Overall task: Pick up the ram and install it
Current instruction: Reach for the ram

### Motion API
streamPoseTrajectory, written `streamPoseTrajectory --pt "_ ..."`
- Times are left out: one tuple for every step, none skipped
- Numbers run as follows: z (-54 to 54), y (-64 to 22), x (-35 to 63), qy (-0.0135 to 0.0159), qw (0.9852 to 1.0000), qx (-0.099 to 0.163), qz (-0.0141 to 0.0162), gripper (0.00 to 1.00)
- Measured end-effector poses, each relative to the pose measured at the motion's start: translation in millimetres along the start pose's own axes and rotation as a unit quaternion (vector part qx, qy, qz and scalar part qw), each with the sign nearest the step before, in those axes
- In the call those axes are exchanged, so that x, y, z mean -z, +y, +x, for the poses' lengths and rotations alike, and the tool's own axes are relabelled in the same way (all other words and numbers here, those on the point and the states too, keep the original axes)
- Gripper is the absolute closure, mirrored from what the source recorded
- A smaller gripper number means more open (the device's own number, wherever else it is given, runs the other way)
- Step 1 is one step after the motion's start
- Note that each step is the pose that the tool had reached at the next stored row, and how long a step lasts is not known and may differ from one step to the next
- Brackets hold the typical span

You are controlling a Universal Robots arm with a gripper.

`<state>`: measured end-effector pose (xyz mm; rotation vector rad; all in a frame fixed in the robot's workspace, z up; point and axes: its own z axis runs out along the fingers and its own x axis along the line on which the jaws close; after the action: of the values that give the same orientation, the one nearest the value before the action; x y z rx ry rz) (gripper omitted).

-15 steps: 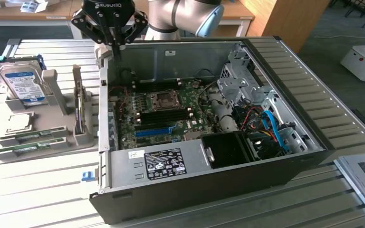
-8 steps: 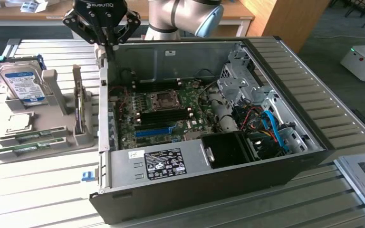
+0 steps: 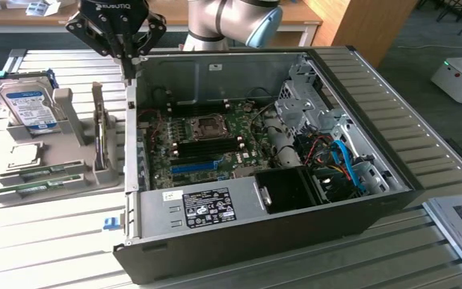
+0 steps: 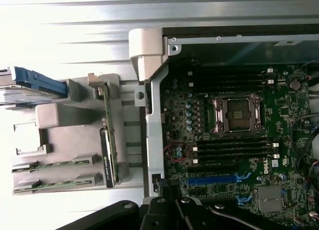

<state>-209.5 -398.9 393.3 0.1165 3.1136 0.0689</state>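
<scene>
Two alike green ram sticks point(image 3: 43, 173) point(image 3: 36, 186) lie side by side in the front slots of a grey holder point(image 3: 70, 156) on the exterior view's left; which of them is the task's ram I cannot tell. In the wrist view they appear as the two sticks point(image 4: 50, 165) point(image 4: 50, 186). My gripper point(image 3: 128, 59) hangs shut and empty above the open computer case's point(image 3: 335, 198) back-left corner, well away from the sticks. Its dark fingers point(image 4: 167, 200) show at the wrist view's edge. Black memory slots point(image 3: 207, 144) sit on the motherboard beside the CPU socket point(image 3: 209, 125).
A blue-labelled hard drive point(image 3: 30, 105) stands upright in the holder, and a green card point(image 3: 98, 129) stands on edge beside the case wall. A long blue slot point(image 3: 192, 166) lies in front of the memory slots. Cables and a black fan shroud point(image 3: 291, 189) fill the case's right side.
</scene>
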Motion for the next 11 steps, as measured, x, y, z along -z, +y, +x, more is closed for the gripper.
streamPoseTrajectory --pt "2.0 -0.1 0.1 0.0000 1.0000 0.000 0.0000 0.90" --pt "4.0 -0.3 0.1 0.0000 1.0000 0.000 0.0000 0.90" --pt "6.0 -0.4 0.1 0.0000 1.0000 0.000 0.0000 0.90" --pt "8.0 -0.6 0.2 0.0000 1.0000 0.000 0.0000 0.90" --pt "10.0 -0.7 0.3 0.0000 1.0000 0.000 0.0000 0.90" --pt "11.9 -0.9 0.3 0.0000 1.0000 0.000 0.0000 0.90" --pt "13.8 -1.0 0.4 0.0001 1.0000 0.000 0.0001 0.90" --pt "16.0 -1.2 0.5 0.0000 1.0000 0.000 0.0000 0.90" --pt "17.9 -1.3 0.5 0.0000 1.0000 0.000 0.0000 0.90" --pt "21.7 -1.6 0.6 0.0000 1.0000 0.000 0.0000 0.90" --pt "23.6 -1.7 0.7 0.0000 1.0000 0.000 0.0000 0.90"
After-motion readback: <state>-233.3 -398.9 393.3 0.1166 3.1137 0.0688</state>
